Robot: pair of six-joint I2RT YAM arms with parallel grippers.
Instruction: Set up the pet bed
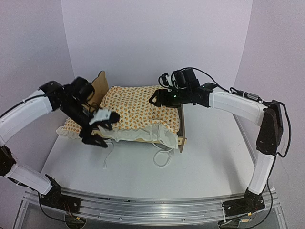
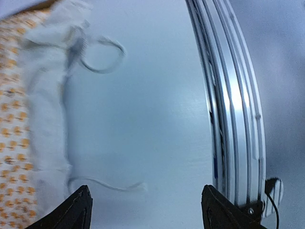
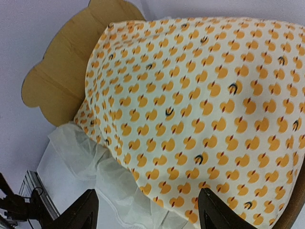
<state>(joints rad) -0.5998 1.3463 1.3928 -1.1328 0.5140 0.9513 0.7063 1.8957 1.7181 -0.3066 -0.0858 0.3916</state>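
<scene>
The pet bed stands mid-table, with its scalloped plywood headboard (image 1: 100, 82) at the back left and its low footboard (image 1: 181, 125) at the right. The orange-dotted mattress cushion (image 1: 138, 107) lies on it and hides the base. Its white skirt hangs over the near side. My left gripper (image 1: 104, 130) is open and empty at the bed's near left corner. In the blurred left wrist view the gripper (image 2: 145, 212) points at bare table beside the cushion edge (image 2: 14, 119). My right gripper (image 1: 155, 99) hovers open over the cushion (image 3: 200, 105). The headboard (image 3: 62, 71) also shows in the right wrist view.
The ruffled orange-dotted left end of the bed's cushion lies under my left arm. White tie strings (image 1: 162, 157) trail on the table in front of the bed and also show in the left wrist view (image 2: 102, 55). A metal rail (image 2: 233, 119) runs along the near edge.
</scene>
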